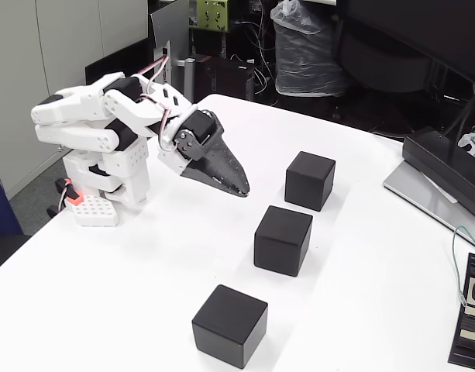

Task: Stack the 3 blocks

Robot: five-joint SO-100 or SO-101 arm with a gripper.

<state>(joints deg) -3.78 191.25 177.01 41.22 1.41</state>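
Three matte black cubes spaced apart on a smooth white table (361,256).

From the middle cube (283,239), one cube (309,180) sits beyond, another (229,325) nearer the camera; the gripper (241,188), left of it, holds nothing, its dark pointed jaws together.
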